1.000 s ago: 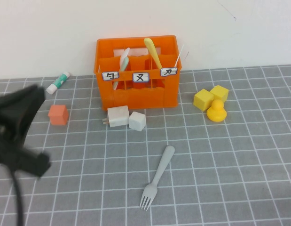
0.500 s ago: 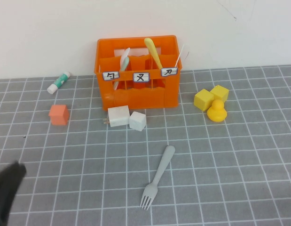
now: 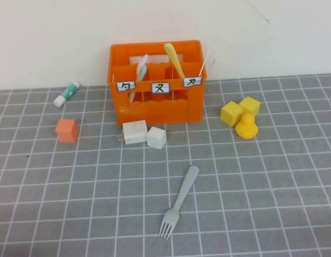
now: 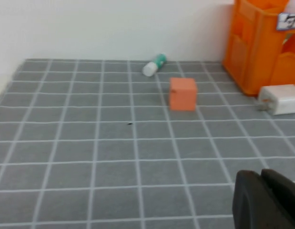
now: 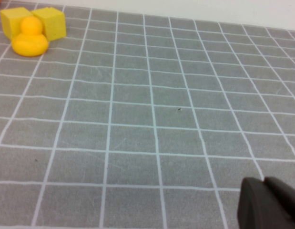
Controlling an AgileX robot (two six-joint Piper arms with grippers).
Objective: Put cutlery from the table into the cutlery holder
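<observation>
The light grey-blue fork (image 3: 179, 199) lies on the grey gridded table (image 3: 272, 182), in front of the orange cutlery holder (image 3: 156, 83), tines toward me. The mint-green spoon (image 3: 139, 69) stands in the holder's left compartment. The holder's corner also shows in the left wrist view (image 4: 261, 43). Neither arm shows in the high view. My left gripper (image 4: 260, 175) is shut and empty, well above the table's left part. My right gripper (image 5: 264, 182) is shut and empty, well above the table's right part. The fork is in neither wrist view.
A yellow spoon (image 3: 174, 59) and a white utensil (image 3: 204, 63) stand in the holder. A white charger (image 3: 134, 131) and white cube (image 3: 156, 137) sit before it. An orange cube (image 3: 66, 130) and tube (image 3: 66, 94) lie left; yellow blocks (image 3: 240, 110) and duck (image 3: 246, 127) right.
My left arm has drawn back toward the lower left and left the high view. The fork and the other objects have not moved.
</observation>
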